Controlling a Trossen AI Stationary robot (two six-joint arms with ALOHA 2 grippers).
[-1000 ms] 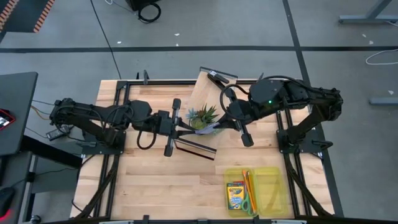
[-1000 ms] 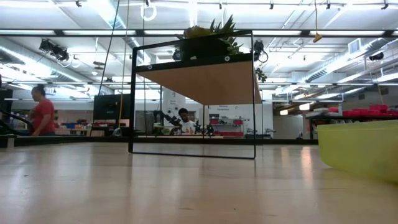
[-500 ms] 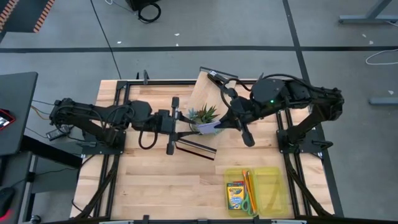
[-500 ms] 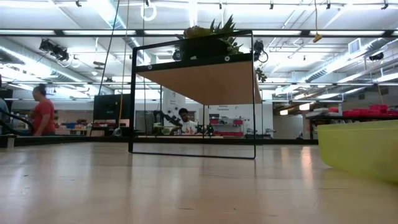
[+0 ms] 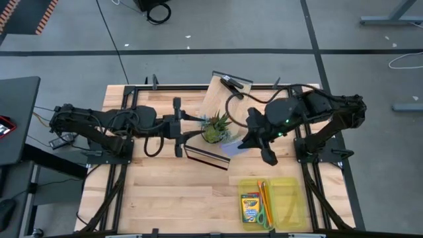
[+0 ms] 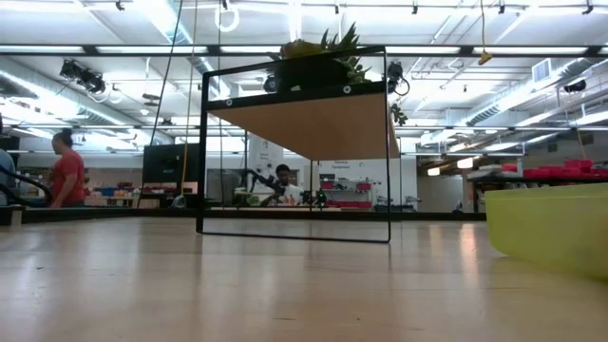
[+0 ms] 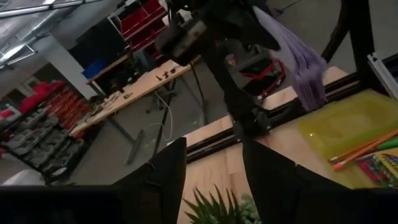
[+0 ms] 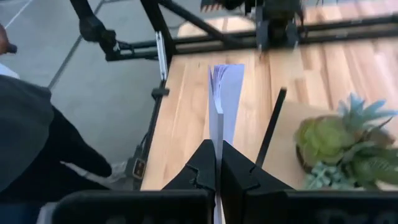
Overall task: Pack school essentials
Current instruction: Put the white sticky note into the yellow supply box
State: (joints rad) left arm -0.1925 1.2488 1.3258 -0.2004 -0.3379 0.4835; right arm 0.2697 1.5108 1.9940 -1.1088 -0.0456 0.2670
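Shifted toward yellow tray (image 5: 294, 198) since earlier frame: right end effector (image 8: 217, 163), clamped on pale pad (image 8: 224, 93), now beside potted plant (image 5: 215, 129). Left end effector (image 7: 211, 168) parted, empty, backed off. Carry level over tray, then release beside crayon box (image 5: 249, 208).

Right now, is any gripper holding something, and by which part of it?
The right gripper holds the pale pad, pinched at its edge. The left gripper is open and holds nothing, above the potted plant.
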